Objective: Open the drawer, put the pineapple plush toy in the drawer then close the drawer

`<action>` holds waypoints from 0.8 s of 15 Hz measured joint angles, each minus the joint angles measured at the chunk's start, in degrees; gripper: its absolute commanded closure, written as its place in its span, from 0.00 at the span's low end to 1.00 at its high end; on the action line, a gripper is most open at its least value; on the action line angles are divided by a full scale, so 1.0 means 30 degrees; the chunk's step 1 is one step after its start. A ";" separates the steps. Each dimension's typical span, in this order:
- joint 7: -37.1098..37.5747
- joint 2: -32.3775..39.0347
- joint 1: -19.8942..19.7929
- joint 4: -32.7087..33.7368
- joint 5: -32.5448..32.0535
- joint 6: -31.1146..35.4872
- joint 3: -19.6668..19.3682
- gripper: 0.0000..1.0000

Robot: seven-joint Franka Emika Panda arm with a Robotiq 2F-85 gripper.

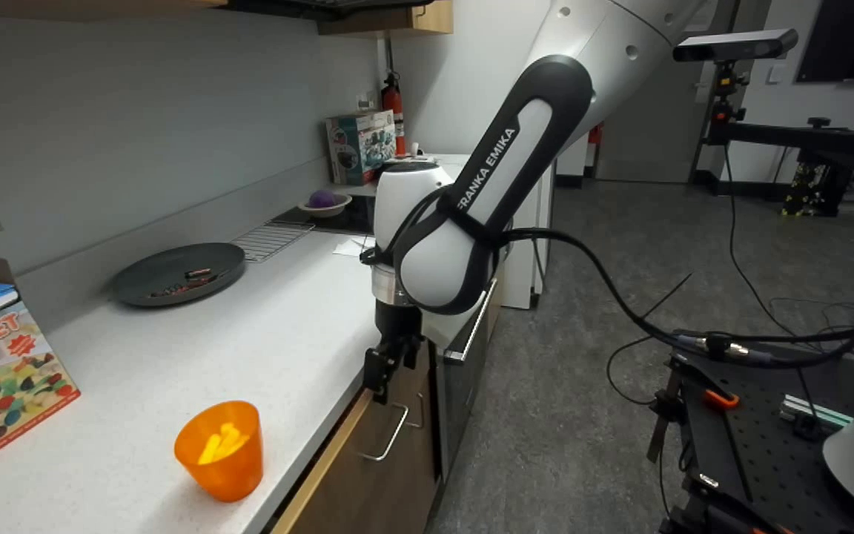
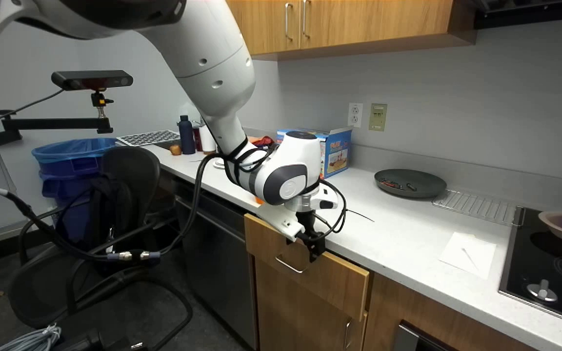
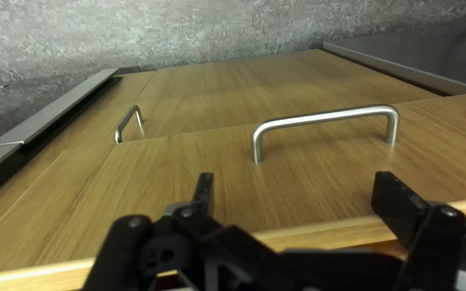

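Observation:
The drawer has a brown wood front, seen in both exterior views (image 1: 345, 482) (image 2: 332, 285) and in the wrist view (image 3: 233, 173). It stands pulled out a little, with a narrow dark gap behind its pale top edge. Its silver bar handle (image 1: 388, 439) shows in the wrist view (image 3: 326, 116) and in an exterior view (image 2: 289, 264). My gripper (image 1: 379, 378) (image 2: 303, 249) points down at the drawer's top edge. In the wrist view the gripper (image 3: 295, 178) is open and empty, its fingers apart, short of the handle. The pineapple plush toy is hidden or out of view.
An orange cup (image 1: 221, 452) with yellow pieces stands near the counter's front edge. A dark pan (image 1: 179, 274), a wire rack (image 1: 271, 239) and a game box (image 1: 12, 378) sit farther back. A black cooktop (image 2: 549, 263) and a bowl (image 2: 561, 230) with a purple thing are along the counter.

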 measured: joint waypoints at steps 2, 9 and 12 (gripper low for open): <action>0.0001 0.0276 0.0084 0.0131 0.0000 0.0874 -0.0002 0.00; -0.0010 0.0621 0.0477 -0.0187 -0.0008 0.3270 -0.0258 0.00; -0.0020 0.0442 0.0474 -0.0366 -0.0008 0.3354 -0.0247 0.00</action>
